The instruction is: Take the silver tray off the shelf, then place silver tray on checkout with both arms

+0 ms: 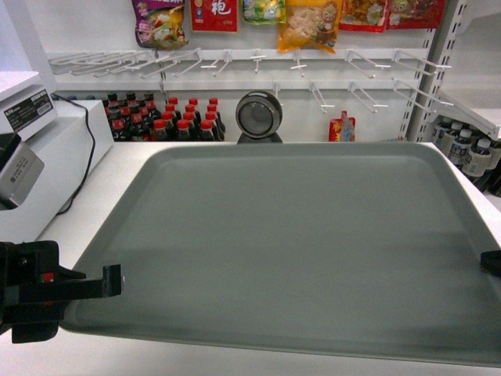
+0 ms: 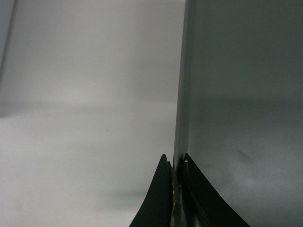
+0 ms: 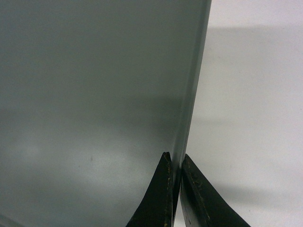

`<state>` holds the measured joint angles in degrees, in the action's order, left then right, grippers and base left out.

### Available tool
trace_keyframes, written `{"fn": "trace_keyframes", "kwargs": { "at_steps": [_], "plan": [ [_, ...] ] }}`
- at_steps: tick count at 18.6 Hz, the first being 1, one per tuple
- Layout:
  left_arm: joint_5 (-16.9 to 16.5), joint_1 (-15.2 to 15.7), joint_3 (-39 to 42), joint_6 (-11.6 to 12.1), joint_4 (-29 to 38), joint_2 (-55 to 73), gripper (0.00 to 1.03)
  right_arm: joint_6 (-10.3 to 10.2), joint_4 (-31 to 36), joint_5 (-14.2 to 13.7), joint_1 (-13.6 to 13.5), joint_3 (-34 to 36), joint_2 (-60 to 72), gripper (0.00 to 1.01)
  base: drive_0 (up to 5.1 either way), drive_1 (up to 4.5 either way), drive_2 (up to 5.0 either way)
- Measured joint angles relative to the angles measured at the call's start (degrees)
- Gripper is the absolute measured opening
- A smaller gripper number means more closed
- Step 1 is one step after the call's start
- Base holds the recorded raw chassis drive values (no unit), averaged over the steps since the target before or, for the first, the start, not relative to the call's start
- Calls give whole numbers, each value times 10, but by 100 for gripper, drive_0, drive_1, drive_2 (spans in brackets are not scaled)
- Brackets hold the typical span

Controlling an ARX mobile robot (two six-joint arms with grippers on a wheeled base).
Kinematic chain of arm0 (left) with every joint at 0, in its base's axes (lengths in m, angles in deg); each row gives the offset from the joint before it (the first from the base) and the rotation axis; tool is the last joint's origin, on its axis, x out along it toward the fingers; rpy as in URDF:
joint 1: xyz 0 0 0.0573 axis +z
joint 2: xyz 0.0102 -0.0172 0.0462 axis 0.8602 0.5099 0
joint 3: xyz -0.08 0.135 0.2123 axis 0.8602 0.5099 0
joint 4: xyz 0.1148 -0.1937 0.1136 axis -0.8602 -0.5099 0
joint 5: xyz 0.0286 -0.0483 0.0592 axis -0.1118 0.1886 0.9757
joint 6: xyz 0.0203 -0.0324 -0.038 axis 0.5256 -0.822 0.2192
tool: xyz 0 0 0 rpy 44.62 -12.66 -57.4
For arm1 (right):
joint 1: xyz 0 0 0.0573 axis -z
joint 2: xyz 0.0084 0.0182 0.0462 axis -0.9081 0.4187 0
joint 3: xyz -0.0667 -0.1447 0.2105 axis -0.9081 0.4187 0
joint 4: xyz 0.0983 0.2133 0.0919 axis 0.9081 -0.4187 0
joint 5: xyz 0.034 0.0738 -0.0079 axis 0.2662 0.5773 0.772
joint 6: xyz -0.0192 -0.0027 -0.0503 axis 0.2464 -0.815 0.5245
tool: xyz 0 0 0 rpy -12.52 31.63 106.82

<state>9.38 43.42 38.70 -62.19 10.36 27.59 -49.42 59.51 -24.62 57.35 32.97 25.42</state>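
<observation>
We hold the silver tray (image 1: 297, 251) by its two short sides over the white table (image 1: 117, 168), the tray filling most of the head camera's view and lying nearly flat, its far edge toward the wall. Our left gripper (image 1: 116, 280) meets the tray's left rim near the near corner; our right gripper (image 1: 487, 262) shows only as a black tip at the tray's right rim, at the frame's edge. From the left wrist, the left gripper (image 2: 176, 166) has its jaws pressed onto the tray's (image 2: 246, 94) raised rim, one finger on each side of it, with the pale table surface (image 2: 85, 142) beyond. From the right wrist, the right gripper (image 3: 174, 161) pinches the opposite rim of the tray (image 3: 85, 104) in the same way, the table (image 3: 255, 118) beside it. We cannot tell from these views whether the tray's underside touches the table or hangs just above it.

Left of the tray stands a boxy white cash register (image 1: 35, 168) with a black cable (image 1: 88, 153) running down its side. Beyond the tray's far edge sits a round black-rimmed device (image 1: 259, 115), with rows of dark bottles with red caps (image 1: 164, 119) to its left. Above them white wire hooks (image 1: 258, 63) line the wall, and snack packets (image 1: 310, 22) hang along the top. Right of the tray, more bottles (image 1: 463, 145) stand under a white shelf (image 1: 473, 110).
</observation>
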Motion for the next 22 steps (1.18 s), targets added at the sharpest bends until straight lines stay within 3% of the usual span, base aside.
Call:
{"fn": "trace_keyframes", "kwargs": {
  "at_steps": [1,2,4,6,9,11,12,13,14,16,18,19,20,21,22],
  "plan": [
    [-19,10,-15,-22,-1,24,2,31,-14,27,11,-29,30,3,7,416,-402],
    [-40,20,-34,-29,3,51,2,61,-26,50,23,-66,68,3,7,416,-402],
    [-80,43,-78,-35,16,105,2,94,-24,76,38,-134,148,3,7,416,-402],
    [-93,58,-117,-30,30,156,2,105,-12,80,39,-191,225,3,7,416,-402],
    [-122,68,-165,-21,31,242,2,104,-31,79,38,-252,309,3,7,416,-402],
    [-127,68,-182,-20,33,282,2,100,-30,67,38,-274,345,3,7,416,-402],
    [-121,59,-191,-19,30,316,2,96,-35,47,33,-279,369,3,7,416,-402],
    [-95,52,-192,-19,32,327,18,114,-30,42,33,-276,370,17,7,416,-402],
    [-78,50,-192,-11,41,328,36,116,-34,25,34,-270,370,36,7,416,-402],
    [-70,47,-192,8,56,323,49,108,-26,13,37,-265,365,48,4,208,-201],
    [-49,36,-174,50,112,272,69,92,9,5,48,-243,319,68,0,0,0],
    [-48,36,-167,56,127,247,74,88,10,5,50,-243,303,74,0,0,0],
    [-52,34,-158,56,153,208,82,87,80,-11,50,-233,296,77,0,0,0],
    [-49,32,-151,56,183,175,86,91,202,-48,49,-207,303,73,0,0,0],
    [-15,29,-121,77,310,128,80,100,330,-96,49,-165,308,64,0,0,0]
  ]
}}
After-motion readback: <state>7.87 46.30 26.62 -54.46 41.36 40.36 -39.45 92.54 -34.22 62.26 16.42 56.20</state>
